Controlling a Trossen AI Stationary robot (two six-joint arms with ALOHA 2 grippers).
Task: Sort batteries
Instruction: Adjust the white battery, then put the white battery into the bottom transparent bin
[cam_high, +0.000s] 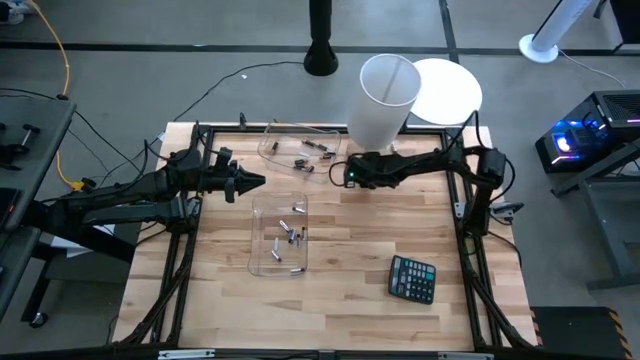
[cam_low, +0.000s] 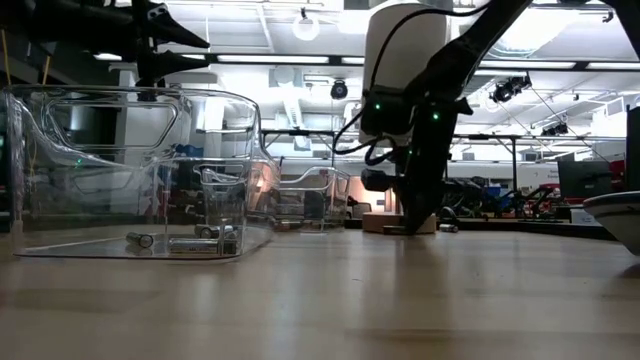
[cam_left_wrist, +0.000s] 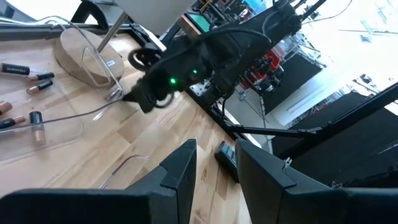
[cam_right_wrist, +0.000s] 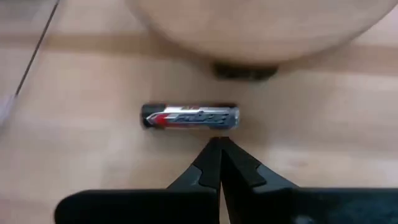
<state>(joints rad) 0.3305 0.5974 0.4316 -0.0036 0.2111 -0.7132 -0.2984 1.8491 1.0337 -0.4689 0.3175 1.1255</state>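
Closed fingertips of the right gripper (cam_right_wrist: 219, 144) sit just beside one silver battery (cam_right_wrist: 190, 117) lying flat on the bare table (cam_high: 360, 250), not holding it. In the high view this gripper (cam_high: 347, 172) is low over the wood next to the white lamp (cam_high: 385, 100) at the table's far side. Two clear trays hold the other batteries: the far tray (cam_high: 290, 148) has several, the near tray (cam_high: 262, 240) several more (cam_high: 290, 238). Left gripper (cam_high: 256, 181) hangs raised between the two trays, fingers (cam_left_wrist: 180, 174) parted, holding nothing. Calculator (cam_high: 412, 277) lies well apart, toward the near right.
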